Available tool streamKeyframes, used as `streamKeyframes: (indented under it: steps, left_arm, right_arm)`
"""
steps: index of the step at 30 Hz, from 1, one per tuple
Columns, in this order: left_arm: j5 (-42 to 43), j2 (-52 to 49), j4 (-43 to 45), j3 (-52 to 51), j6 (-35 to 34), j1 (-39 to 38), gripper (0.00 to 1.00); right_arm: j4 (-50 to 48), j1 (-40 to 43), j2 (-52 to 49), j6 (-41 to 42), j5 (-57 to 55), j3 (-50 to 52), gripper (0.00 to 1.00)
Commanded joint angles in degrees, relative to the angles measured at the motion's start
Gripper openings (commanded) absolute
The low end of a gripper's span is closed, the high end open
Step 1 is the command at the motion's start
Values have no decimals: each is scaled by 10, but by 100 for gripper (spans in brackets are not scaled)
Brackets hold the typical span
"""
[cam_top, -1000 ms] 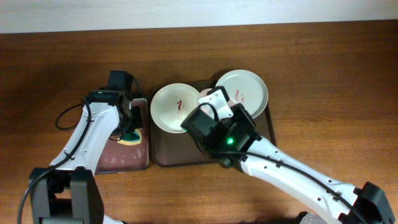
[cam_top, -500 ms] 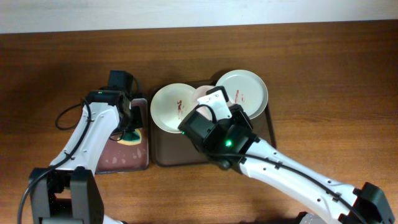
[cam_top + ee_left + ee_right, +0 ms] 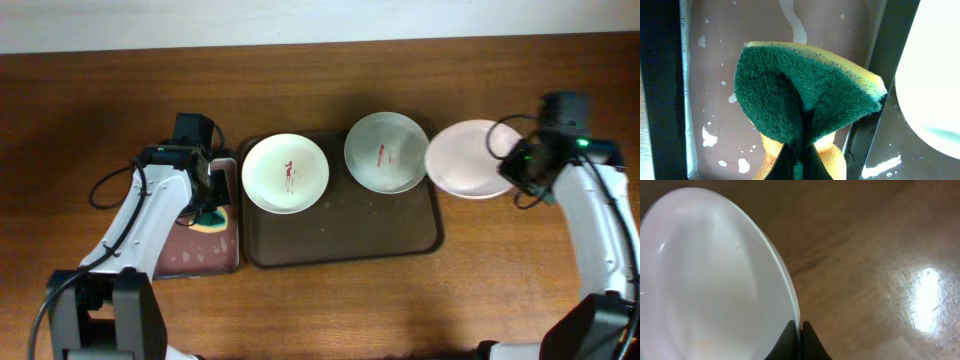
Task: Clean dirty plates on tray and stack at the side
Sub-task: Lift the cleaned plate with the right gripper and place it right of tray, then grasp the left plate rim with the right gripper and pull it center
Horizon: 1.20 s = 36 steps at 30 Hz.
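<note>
Overhead, I see my right gripper (image 3: 520, 165) clenched on the rim of the round pinkish-white plate (image 3: 462, 170), just beside the large dark brown rectangular tray (image 3: 340, 248), toward the desk's right edge. The round white plate (image 3: 285, 172) and round pale mint-green plate (image 3: 386, 152), both red-smeared, lie on that tray. My left gripper (image 3: 799, 162) pinches a green-and-yellow sponge (image 3: 805, 95) over the smaller black-rimmed tray (image 3: 715, 75).

I see the wooden table (image 3: 100, 90) carrying the dark brown tray (image 3: 340, 238), with the smaller sponge tray (image 3: 195, 252) touching its left side.

Pinkish plate (image 3: 715, 280) partly off-frame
</note>
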<state>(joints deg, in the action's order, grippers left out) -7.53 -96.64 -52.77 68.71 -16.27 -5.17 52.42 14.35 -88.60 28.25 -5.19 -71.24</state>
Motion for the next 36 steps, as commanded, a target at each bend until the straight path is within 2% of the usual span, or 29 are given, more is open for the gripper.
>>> streamKeyframes:
  steps: [1,8,17,18,19,21,23,25,26,29,32,35,36]
  left_arm:
    - [-2,10,2,-4,-6,3,0]
    - [-2,10,2,-4,-6,3,0]
    - [-2,10,2,-4,-6,3,0]
    - [-2,10,2,-4,-6,3,0]
    - [-2,10,2,-4,-6,3,0]
    - [-2,10,2,-4,-6,3,0]
    - [-2,10,2,-4,-6,3,0]
    - [-2,10,3,-4,-6,3,0]
    - [-2,10,3,-4,-6,3,0]
    - [-2,10,2,-4,-6,3,0]
    - [-2,10,3,-4,-6,3,0]
    - [-2,10,2,-4,-6,3,0]
    - [-3,10,2,-4,-6,3,0]
  right_arm:
    - [6,51,-9,-8,33,-4,4]
    - [7,69,-21,-18,-39,-2,4]
    - [8,68,-130,-19,-39,0,5]
    - [10,68,-130,-19,-38,0,21]
    - [14,68,-130,-19,-38,0,30]
    - [20,68,-130,-19,-38,0,40]
    - [26,68,-130,-19,-36,0,45]
    - [29,68,-130,-51,30,-1,56]
    - [29,67,-130,-85,84,-4,59]
    - [48,50,-126,-151,210,-30,61]
    - [80,1,-108,-180,234,-65,61]
    - [82,-100,-82,-184,236,-80,62]
    - [71,-142,-82,-184,247,-80,71]
